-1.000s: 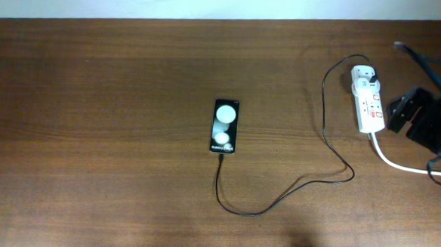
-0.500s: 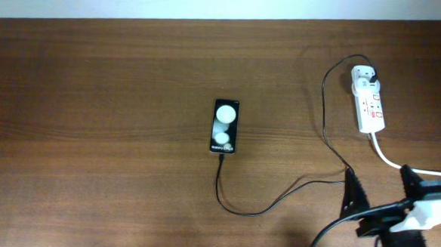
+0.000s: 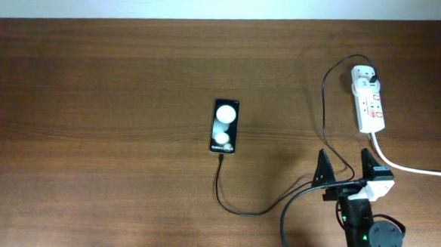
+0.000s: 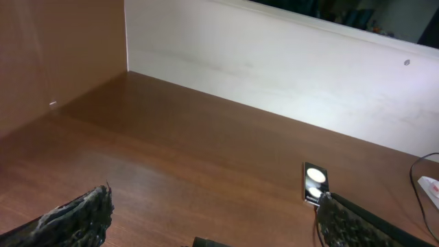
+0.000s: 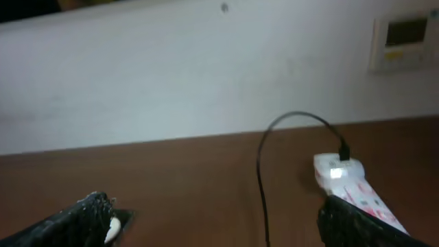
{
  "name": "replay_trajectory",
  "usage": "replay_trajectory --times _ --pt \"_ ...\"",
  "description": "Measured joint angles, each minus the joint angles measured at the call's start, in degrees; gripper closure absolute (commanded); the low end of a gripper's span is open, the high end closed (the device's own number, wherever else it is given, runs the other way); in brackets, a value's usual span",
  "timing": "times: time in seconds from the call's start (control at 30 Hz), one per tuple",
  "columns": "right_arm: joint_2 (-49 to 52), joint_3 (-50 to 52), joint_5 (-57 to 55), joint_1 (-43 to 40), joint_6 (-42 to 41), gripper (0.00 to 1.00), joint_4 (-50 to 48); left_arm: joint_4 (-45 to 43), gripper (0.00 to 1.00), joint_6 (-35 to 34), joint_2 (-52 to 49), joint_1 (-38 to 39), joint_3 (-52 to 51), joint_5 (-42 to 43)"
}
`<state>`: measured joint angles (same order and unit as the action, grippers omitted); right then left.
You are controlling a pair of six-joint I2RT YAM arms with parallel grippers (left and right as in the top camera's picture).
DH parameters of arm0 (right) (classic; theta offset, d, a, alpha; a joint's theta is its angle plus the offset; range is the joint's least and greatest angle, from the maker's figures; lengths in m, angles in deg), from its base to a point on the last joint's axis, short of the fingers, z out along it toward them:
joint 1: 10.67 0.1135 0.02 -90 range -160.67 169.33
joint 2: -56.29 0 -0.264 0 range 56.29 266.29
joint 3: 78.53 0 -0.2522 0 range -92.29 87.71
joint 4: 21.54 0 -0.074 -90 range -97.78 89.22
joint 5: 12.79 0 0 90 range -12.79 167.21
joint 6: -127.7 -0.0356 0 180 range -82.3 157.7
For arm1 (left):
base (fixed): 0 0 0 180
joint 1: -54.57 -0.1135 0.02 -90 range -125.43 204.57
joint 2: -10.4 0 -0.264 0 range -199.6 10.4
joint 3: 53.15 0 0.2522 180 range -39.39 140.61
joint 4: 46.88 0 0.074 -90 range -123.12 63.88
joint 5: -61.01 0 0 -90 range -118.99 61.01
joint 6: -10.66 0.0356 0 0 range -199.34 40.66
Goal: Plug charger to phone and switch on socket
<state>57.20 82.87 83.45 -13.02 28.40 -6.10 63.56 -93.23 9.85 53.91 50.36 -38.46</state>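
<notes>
The black phone (image 3: pixel 224 127) lies flat mid-table, with the thin black charger cable (image 3: pixel 277 203) at its near end. The cable runs to a black plug (image 3: pixel 375 74) in the white socket strip (image 3: pixel 368 100) at the far right. My right gripper (image 3: pixel 346 175) is open and empty, well above the cable south of the strip. In the right wrist view the strip (image 5: pixel 357 189) and cable (image 5: pixel 260 178) lie ahead between the open fingers (image 5: pixel 219 223). My left gripper (image 4: pixel 212 226) is open and empty; the phone (image 4: pixel 315 184) is far ahead. It is out of the overhead view.
The strip's thick white cord (image 3: pixel 407 166) runs off the right edge. A white wall (image 4: pixel 274 62) borders the table's far side, with a brown panel (image 4: pixel 55 48) at the left. The brown table (image 3: pixel 91 132) spreads wide to the left of the phone.
My right arm left the socket strip, swung down to the table's near right, then shifted left to sit over the cable. Phone, cable and strip have not moved.
</notes>
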Motion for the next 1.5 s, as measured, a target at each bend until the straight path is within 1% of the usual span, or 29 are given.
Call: replay_trajectory --times 0.13,0.2,0.43,0.9,0.93,1.0,1.03,1.07,1.13,1.17,1.2,1.23,1.27,1.3,1.37,1.5 --pt "-0.02 2.62 -2.60 0.00 0.00 0.01 -0.24 0.00 0.01 0.00 0.00 0.00 0.00 0.00" --pt "-0.02 4.00 -3.74 0.00 0.00 0.01 2.14 0.00 0.01 0.00 0.00 0.00 0.00 0.00" --pt "-0.02 4.09 -4.33 0.00 3.76 0.01 2.62 0.00 0.01 0.00 0.00 0.00 0.00 0.00" --pt "-0.02 4.09 -4.33 0.00 4.15 0.01 2.62 0.00 0.01 0.00 0.00 0.00 0.00 0.00" --pt "0.00 4.09 -4.33 0.00 4.15 0.02 2.62 0.00 0.01 0.00 0.00 0.00 -0.02 -1.09" --pt "0.00 4.07 -4.33 0.00 4.20 0.01 2.62 -0.24 0.01 0.00 0.00 0.22 -0.94 -2.12" --pt "0.00 4.09 -4.35 0.00 4.17 0.01 2.62 -0.76 0.01 0.02 0.02 0.28 -3.48 -2.60" --pt "-0.04 4.09 -4.37 0.00 4.20 0.01 2.62 -2.99 0.01 0.02 0.04 0.28 -6.95 -3.06" --pt "-0.04 4.11 -4.63 0.00 4.22 0.01 2.60 -14.21 0.01 0.02 0.09 0.37 -16.76 -3.65" --pt "0.00 4.11 -4.74 0.00 4.22 0.01 2.60 -17.84 0.01 0.04 -0.33 0.70 -23.02 -3.65" --pt "-0.02 4.11 -4.74 0.00 4.24 0.01 2.60 -19.02 0.01 0.04 -0.48 0.90 -25.22 -3.69" --pt "0.00 4.11 -4.74 0.00 4.33 0.01 2.60 -25.00 0.01 0.02 0.02 1.44 -30.80 -3.96" --pt "-0.04 4.11 -4.74 0.00 4.35 0.01 2.60 -28.61 0.01 0.04 -0.13 1.73 -35.89 -4.07" --pt "-0.11 4.11 -4.74 0.00 4.39 0.01 2.60 -33.51 0.01 0.02 0.09 1.79 -39.43 -4.09" --pt "-0.11 4.11 -4.76 0.00 4.50 0.02 2.58 -40.44 0.01 0.02 0.04 1.79 -46.71 -3.85" --pt "-0.11 4.13 -4.76 0.00 4.61 0.01 2.62 -61.02 0.01 0.02 0.04 1.79 -62.95 -0.76"
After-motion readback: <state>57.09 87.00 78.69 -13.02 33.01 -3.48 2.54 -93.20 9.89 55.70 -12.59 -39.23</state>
